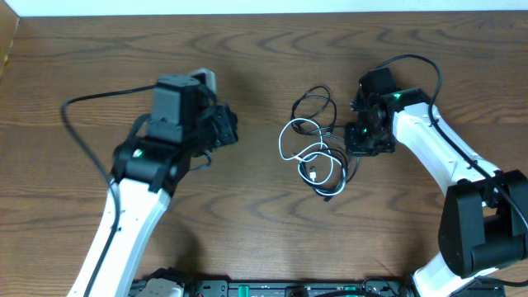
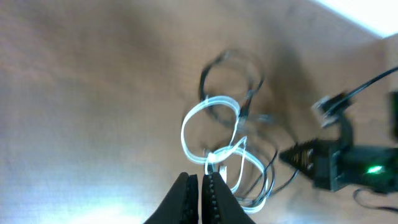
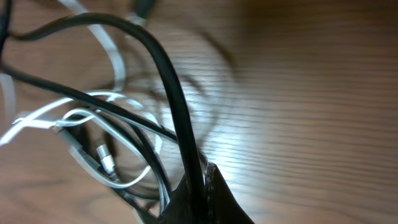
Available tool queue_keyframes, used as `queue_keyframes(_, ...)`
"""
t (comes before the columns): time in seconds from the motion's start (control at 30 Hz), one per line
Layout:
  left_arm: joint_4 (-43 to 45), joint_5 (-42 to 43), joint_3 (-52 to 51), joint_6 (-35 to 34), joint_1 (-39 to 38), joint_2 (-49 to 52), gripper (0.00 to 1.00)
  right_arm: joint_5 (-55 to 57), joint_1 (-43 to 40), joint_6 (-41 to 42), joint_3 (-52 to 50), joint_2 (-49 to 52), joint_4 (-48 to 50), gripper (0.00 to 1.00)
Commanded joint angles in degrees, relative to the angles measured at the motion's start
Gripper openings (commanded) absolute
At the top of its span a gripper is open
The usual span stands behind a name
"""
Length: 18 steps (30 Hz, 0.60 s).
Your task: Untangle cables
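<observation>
Pinching black cable (image 3: 168, 81) between right fingers (image 3: 221, 203)

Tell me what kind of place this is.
Probably a robotics lab bench, though no room shows: a dark wood-grain table, a white-and-black left robot arm and right robot arm, and a thin white cable tangled with a thin black cable between them.

place: reads as robotics lab bench | cues: dark wood-grain table (image 1: 272, 247), white-and-black left arm (image 1: 136, 206) and right arm (image 1: 437, 157) based at near edge, black hardware rail (image 1: 280, 289) along front edge | far side: pale strip (image 1: 264, 7) past table edge
</observation>
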Motion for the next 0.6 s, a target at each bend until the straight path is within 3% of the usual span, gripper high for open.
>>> queue_keyframes(0.0,-2.6,4.4,0.4,1.2,-3.0,5.0,0.17,-6.0,0.9,-2.3,0.2,0.2,0.0,0.01)
queue_keyframes(0.1,-2.8,7.9,0.4,1.2,-5.8,9.5,0.24,-5.9,1.7,-2.3,0.2,0.2,-0.4,0.01)
queue_keyframes(0.43,0.5,12.1,0.4,1.3,-16.9,24.1,0.28,-5.9,2.0,-2.3,0.2,0.2,-0.9,0.01)
queue_keyframes(0.57,3.9,12.1,0.4,2.8,-21.0,26.8,0.38,-5.9,2.0,-2.3,0.2,0.2,-1.0,0.01)
